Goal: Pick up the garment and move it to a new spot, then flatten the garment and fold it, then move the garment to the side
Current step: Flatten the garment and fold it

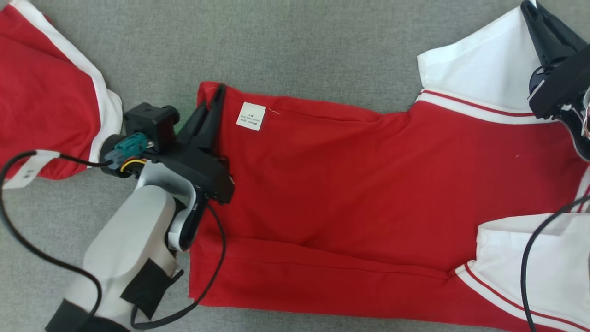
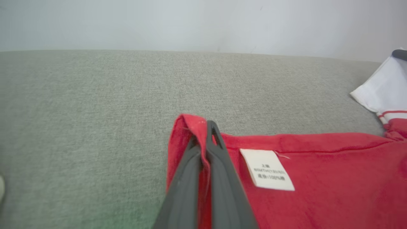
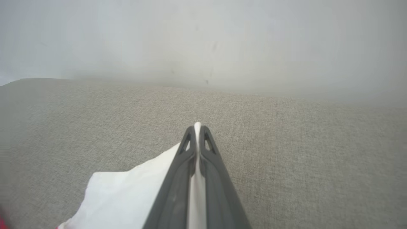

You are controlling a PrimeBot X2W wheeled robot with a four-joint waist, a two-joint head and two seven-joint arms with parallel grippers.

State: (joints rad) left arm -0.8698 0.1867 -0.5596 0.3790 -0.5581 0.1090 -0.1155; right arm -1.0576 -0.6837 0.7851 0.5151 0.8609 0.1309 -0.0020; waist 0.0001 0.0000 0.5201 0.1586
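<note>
Red knit with white trim, two pieces, on a grey woven table (image 1: 295,50) (possibly a cushioned seat; the wrist views leave that unsure).

Item 1, far left: second garment (image 1: 41,87), red with a white edge, lying just beside the left arm's wrist. Not held.

Item 2, left of centre: left pincer (image 1: 215,99), fingers pressed together on the far-left hem corner of the garment (image 1: 350,184). Only a narrow fold of cloth sits between the tips. Risk: the corner slips free under the cloth's weight on lifting.

Item 3, near left: black cable (image 1: 224,251) from the left arm, looped across the garment's near-left edge. Risk: it drags or rucks the hem as the arm moves.

Item 4, centre: garment body, spread over the table from centre to the right edge, creased lengthwise, care label (image 1: 251,116) showing.

Item 5, far right: right pincer (image 1: 529,9), closed on the edge of the white sleeve (image 1: 474,69). Risk: the sleeve stretches while the body sags between two unlike holds, and the piece lands bunched.

Item 6, near right: other sleeve (image 1: 562,267), crossed by a second cable (image 1: 524,272). Risk: snagging on lift.
</note>
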